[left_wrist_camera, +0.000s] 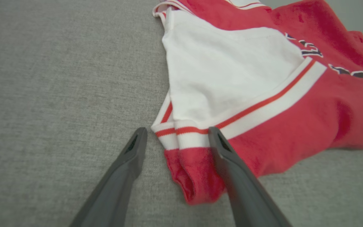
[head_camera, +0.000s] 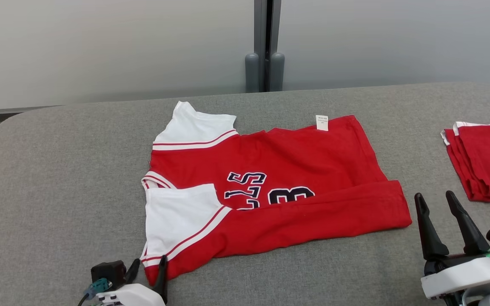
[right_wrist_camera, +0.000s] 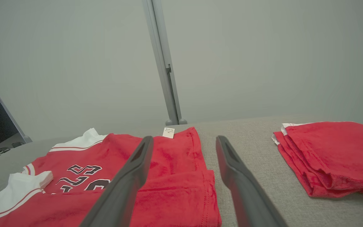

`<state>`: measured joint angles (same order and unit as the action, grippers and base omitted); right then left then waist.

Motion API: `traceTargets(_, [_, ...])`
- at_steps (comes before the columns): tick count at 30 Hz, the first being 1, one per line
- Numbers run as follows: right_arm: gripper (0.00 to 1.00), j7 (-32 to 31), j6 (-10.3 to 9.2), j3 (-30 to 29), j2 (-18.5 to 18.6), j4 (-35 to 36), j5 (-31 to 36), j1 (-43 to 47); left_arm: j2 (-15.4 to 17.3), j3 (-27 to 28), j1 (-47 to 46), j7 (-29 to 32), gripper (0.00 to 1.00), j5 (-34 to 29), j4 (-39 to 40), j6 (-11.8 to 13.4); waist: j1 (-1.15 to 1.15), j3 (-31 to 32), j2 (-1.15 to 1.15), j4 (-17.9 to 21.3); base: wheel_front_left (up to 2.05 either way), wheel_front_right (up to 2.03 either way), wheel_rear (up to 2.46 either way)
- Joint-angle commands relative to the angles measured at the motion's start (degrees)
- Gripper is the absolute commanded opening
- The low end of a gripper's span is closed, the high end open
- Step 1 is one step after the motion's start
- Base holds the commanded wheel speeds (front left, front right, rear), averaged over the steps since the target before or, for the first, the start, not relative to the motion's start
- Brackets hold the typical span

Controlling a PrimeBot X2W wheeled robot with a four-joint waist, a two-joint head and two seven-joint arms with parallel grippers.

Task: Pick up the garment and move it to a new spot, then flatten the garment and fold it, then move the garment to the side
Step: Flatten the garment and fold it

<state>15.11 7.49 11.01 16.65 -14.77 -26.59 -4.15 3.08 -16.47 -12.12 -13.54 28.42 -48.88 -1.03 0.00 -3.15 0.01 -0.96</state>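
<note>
The garment point(head_camera: 296, 161) is a red jersey with white sleeves and dark lettering, lying flat mid-table with its near edge folded over. My left gripper point(head_camera: 149, 265) is at the garment's near left corner, open. In the left wrist view the left gripper point(left_wrist_camera: 177, 132) straddles the striped sleeve hem and red corner of the garment point(left_wrist_camera: 295, 126), one finger on each side. My right gripper point(head_camera: 434, 195) stands open above the table, just right of the garment's near right corner. In the right wrist view the right gripper point(right_wrist_camera: 184, 138) holds nothing, and the garment point(right_wrist_camera: 169, 164) lies below and to its left.
A stack of folded red cloth point(head_camera: 487, 157) sits at the table's right edge, also seen as the folded stack point(right_wrist_camera: 332, 154) in the right wrist view. The grey fabric table top point(head_camera: 58, 170) has bare room on the left. A grey post point(head_camera: 264, 63) stands against the wall behind.
</note>
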Motion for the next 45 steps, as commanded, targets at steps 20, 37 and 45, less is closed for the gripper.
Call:
traceTargets(20, [1.00, -6.5, 0.01, -2.5, -3.0, -22.1, -6.8, -8.1, 0.7, 3.6, -1.6, -1.7, 0.00, -5.3, 12.1, 0.1, 0.00, -1.9, -0.01, -4.9, 0.00, 0.00, 0.00])
traceTargets(37, [0.00, -10.3, 0.01, 3.8, -3.2, -30.3, -14.4, -12.9, 0.0, 4.0, -0.7, -1.7, 0.00, -7.4, 14.0, -1.6, 0.00, -3.2, -0.01, -6.4, 0.00, 0.00, 0.00])
traceTargets(45, [0.00, -4.3, 0.01, 7.2, 0.8, -25.6, -15.4, -13.3, 0.0, 5.0, -0.7, -1.7, 0.00, -7.7, 16.8, -2.4, 0.00, -1.3, -0.01, -5.6, 0.00, 0.00, 0.00])
